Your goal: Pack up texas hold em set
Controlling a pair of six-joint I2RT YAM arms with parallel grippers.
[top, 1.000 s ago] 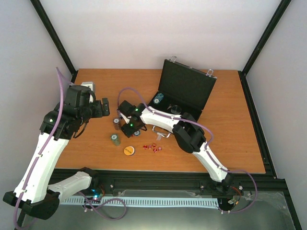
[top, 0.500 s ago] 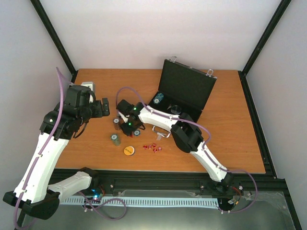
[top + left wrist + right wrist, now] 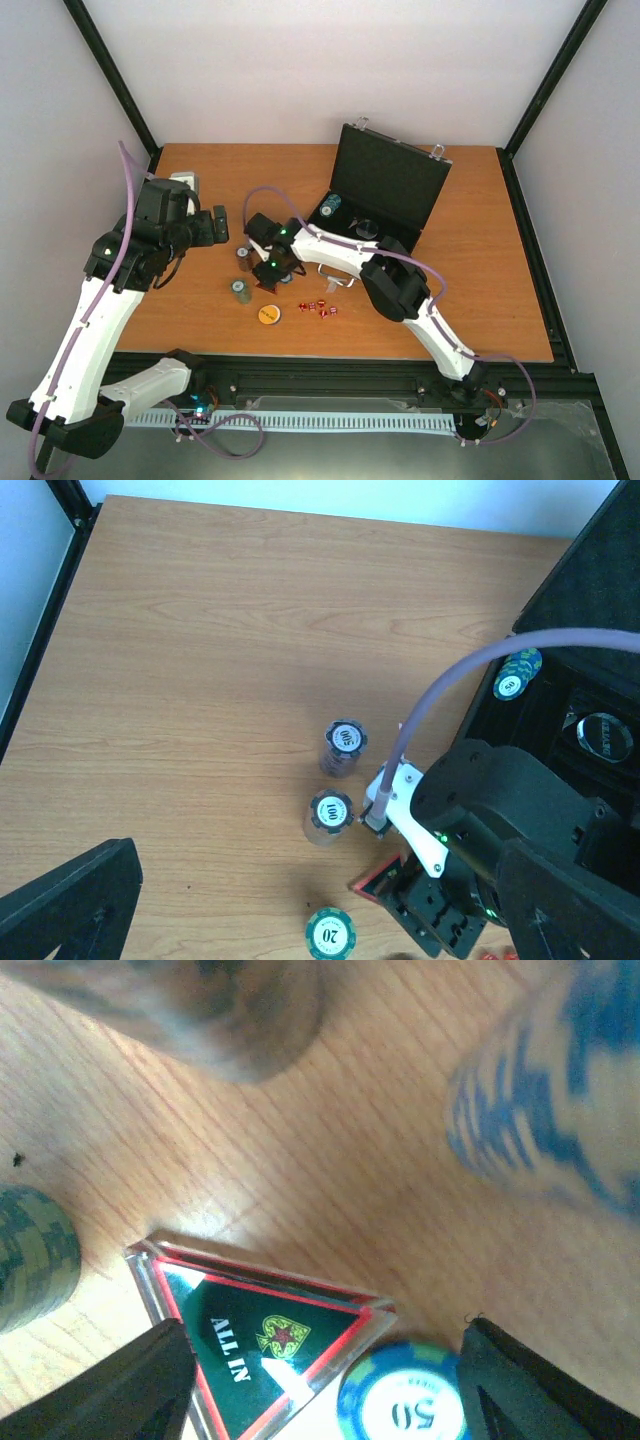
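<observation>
Since a moment ago the right tool [image 3: 320, 1370] has crept a little closer to the triangle [image 3: 265, 1345], and its fingers [image 3: 120, 1390] have come closer in. They stand apart, with the triangle and a 50 chip [image 3: 405, 1405] on the desk [image 3: 330, 1160] between them. Nothing looks pinched yet. I think this step is picking up the triangle. Next the fingers should squeeze only the triangle, not the chip too, then lift it. The case [image 3: 385, 190] sits open beyond this tool, to its right. Inside are blue chips [image 3: 330, 207] and a round clear thing [image 3: 367, 228]. Three chip stacks [image 3: 330, 815], the disc [image 3: 269, 314] and the dice [image 3: 320, 308] wait on the desk near this tool. The left tool [image 3: 213, 226], off to its left, is wide apart and holds nothing.
</observation>
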